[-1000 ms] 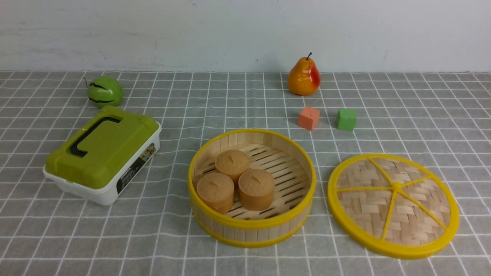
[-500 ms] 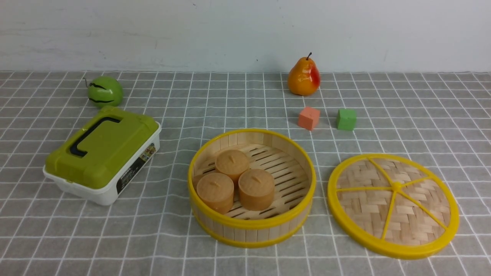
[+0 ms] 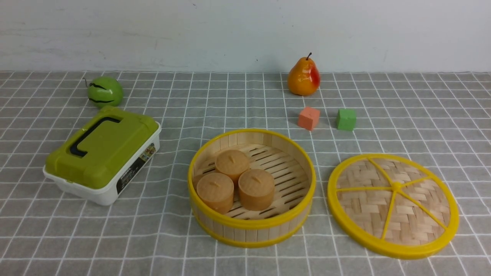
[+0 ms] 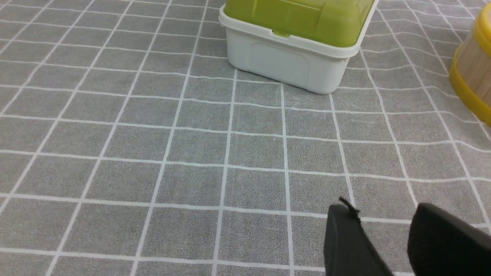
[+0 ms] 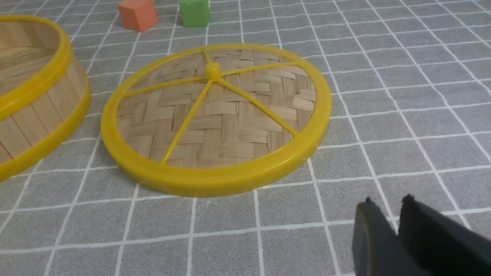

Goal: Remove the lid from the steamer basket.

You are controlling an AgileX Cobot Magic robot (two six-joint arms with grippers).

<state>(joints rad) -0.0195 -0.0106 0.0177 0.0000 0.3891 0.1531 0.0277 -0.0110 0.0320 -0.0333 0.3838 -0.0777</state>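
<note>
Grey grid cloth [image 3: 245,96]: lid [image 3: 393,205] off basket [image 3: 251,188]; L hand [image 4: 383,226] slightly spread, R hand [image 5: 387,214] near-pressed, both empty.

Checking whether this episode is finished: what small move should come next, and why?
Probably none beyond keeping both arms back. The lid lies flat on the cloth beside the open basket, apart from it, and neither the left gripper nor the right gripper holds anything.

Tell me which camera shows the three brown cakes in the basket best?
The front view: all three cakes sit in plain sight inside the steamer basket. The right wrist view shows only part of the basket, no cakes; the left wrist view only a sliver of its wall.
</note>
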